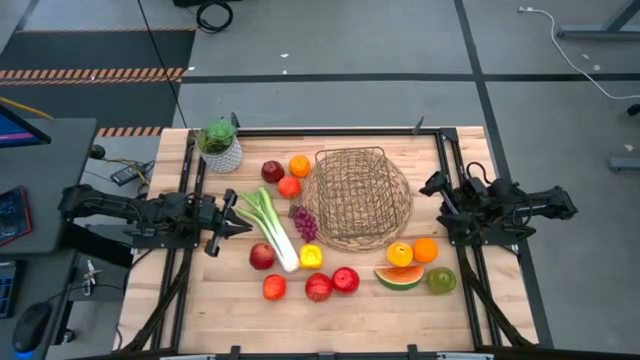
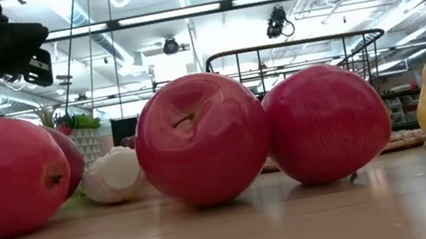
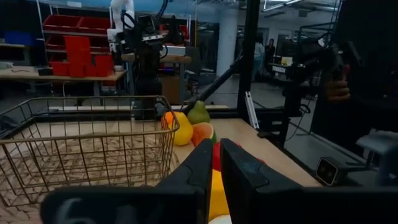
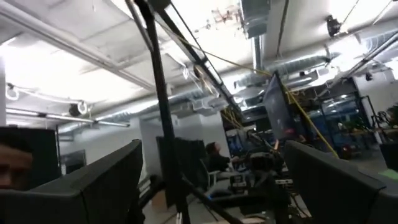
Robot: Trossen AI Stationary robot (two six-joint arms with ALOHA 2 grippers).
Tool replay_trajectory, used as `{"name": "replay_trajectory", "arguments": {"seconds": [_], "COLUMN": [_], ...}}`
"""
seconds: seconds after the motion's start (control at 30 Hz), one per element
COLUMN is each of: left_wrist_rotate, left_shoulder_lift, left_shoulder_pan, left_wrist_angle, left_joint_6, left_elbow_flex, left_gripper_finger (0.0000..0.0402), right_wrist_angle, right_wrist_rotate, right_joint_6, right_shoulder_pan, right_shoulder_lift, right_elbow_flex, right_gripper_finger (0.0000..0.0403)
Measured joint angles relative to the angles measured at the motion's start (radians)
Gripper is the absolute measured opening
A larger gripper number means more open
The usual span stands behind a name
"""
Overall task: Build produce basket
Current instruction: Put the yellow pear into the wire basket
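The left arm lay stretched low along the table's left side, its forearm pointing right toward the produce. The left gripper point(image 1: 237, 215) hung just left of the leek point(image 1: 272, 225), its fingers point(image 3: 202, 171) pressed nearly together with nothing between them. The right arm sat folded at the table's right edge, and the right gripper point(image 1: 436, 200) hovered just right of the basket point(image 1: 357, 195) with its fingers point(image 4: 106, 177) spread wide, empty, its wrist camera tilted up at the ceiling.

The basket stood at the far middle of the table, holding nothing. Left of it were a dark red apple point(image 1: 272, 171) and two oranges point(image 1: 299, 165), with purple grapes point(image 1: 305, 223) at its near-left rim. The leek lay slanted from far left to near right. Beside its near end sat another red apple point(image 1: 262, 256) and the yellow pepper point(image 1: 311, 256). Nearer still, a row of red fruit point(image 1: 319, 287) ran along the near edge. Near right of the basket were another orange, a yellow pear, the watermelon slice point(image 1: 399, 277) and a green pear point(image 1: 442, 280). A potted plant point(image 1: 220, 145) stood at the far left corner.
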Motion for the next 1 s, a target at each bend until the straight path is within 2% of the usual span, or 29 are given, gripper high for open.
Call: {"name": "replay_trajectory", "arguments": {"seconds": [0.07,0.23,0.33,0.47,0.6,0.67,0.77,1.0], "left_wrist_rotate": [-0.029,-0.153,-0.212,-0.262,-0.306,-0.316,-0.321,-0.323], "left_shoulder_lift": [0.0,0.0,0.0,0.0,0.0,0.0,0.0,0.0], "left_shoulder_pan": [0.002,0.007,0.007,0.007,0.007,0.006,0.006,0.006], "left_wrist_angle": [0.028,0.194,0.323,0.509,0.648,0.654,0.649,0.616], "left_joint_6": [0.041,0.048,0.048,0.075,0.184,0.207,0.155,0.041], "left_elbow_flex": [0.0,0.0,0.0,0.0,0.0,0.0,0.0,0.0], "left_gripper_finger": [0.0035,0.0026,0.0023,0.0025,0.0027,0.0025,0.0022,0.0022], "right_wrist_angle": [-0.02,-0.081,-0.107,-0.11,-0.17,-0.309,-0.49,-0.693], "right_wrist_rotate": [0.034,0.227,0.264,0.207,0.16,0.152,0.157,0.156], "right_joint_6": [-0.008,-0.001,-0.001,-0.001,0.067,0.107,0.132,0.16], "right_shoulder_pan": [0.0,0.0,0.0,0.0,-0.001,0.0,0.002,0.003], "right_shoulder_lift": [0.0,0.007,0.009,0.013,0.02,0.042,0.097,0.279], "right_elbow_flex": [0.0,0.0,0.0,0.0,0.011,0.053,0.124,0.268], "right_gripper_finger": [0.0394,0.0394,0.0394,0.0394,0.0392,0.0388,0.0376,0.0348]}}
